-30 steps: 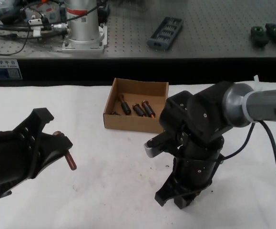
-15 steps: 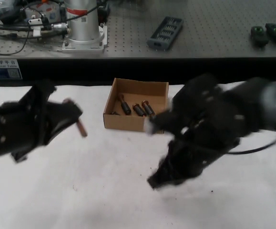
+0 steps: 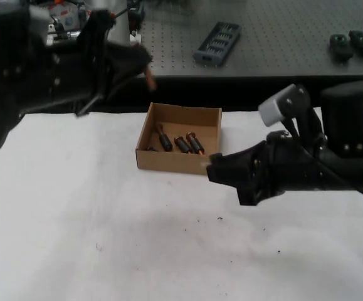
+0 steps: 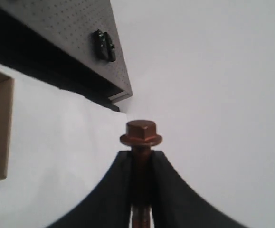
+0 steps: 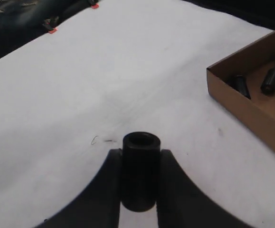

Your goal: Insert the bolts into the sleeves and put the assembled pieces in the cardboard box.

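Observation:
My left gripper (image 3: 145, 68) is raised high at the back left, shut on a copper bolt (image 3: 148, 76). Its hex head (image 4: 140, 135) sticks out past the fingertips of that gripper (image 4: 140, 154). My right gripper (image 3: 214, 167) hangs over the white cloth just right of the cardboard box (image 3: 178, 160), pointing left. In the right wrist view this gripper (image 5: 140, 154) is shut on a black sleeve (image 5: 140, 171), whose open bore faces outward. The box (image 5: 244, 102) holds several assembled pieces (image 3: 181, 143).
A dark perforated bench runs along the back with a blue-grey rack (image 3: 217, 41), two black-and-green parts (image 3: 352, 44) and cables at the far left. The white cloth (image 3: 106, 238) covers the table in front of the box.
The left arm has risen from low at the left up toward the back, carrying the bolt. The right arm has lifted off the cloth and swung level, pointing left.

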{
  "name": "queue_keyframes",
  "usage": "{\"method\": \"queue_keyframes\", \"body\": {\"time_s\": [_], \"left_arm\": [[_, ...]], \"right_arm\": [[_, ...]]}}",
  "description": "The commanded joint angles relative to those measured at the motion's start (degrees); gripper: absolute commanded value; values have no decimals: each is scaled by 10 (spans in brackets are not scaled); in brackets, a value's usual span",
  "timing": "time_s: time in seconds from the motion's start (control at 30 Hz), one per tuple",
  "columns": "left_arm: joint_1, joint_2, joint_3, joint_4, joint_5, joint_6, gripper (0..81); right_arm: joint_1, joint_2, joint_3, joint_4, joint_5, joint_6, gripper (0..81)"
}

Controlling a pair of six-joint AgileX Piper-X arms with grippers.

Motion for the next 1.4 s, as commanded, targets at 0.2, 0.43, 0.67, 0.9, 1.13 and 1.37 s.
{"method": "queue_keyframes", "body": {"time_s": [0.2,0.43,0.67,0.9,1.13,1.37], "left_arm": [[-53,12,-59,-67,-21,-6,6],[-63,12,-30,-98,-15,-1,6],[-63,12,50,-178,20,5,6],[-63,15,71,-224,77,77,6],[-64,15,71,-220,85,142,6],[-64,29,71,-214,84,198,6]], "right_arm": [[-6,54,47,-200,-70,33,51],[-6,80,47,-282,-70,91,51],[-6,80,47,-284,-72,115,51],[-5,80,47,-284,-110,141,51],[-5,80,47,-284,-150,166,51],[-5,80,47,-284,-181,191,51]]}}
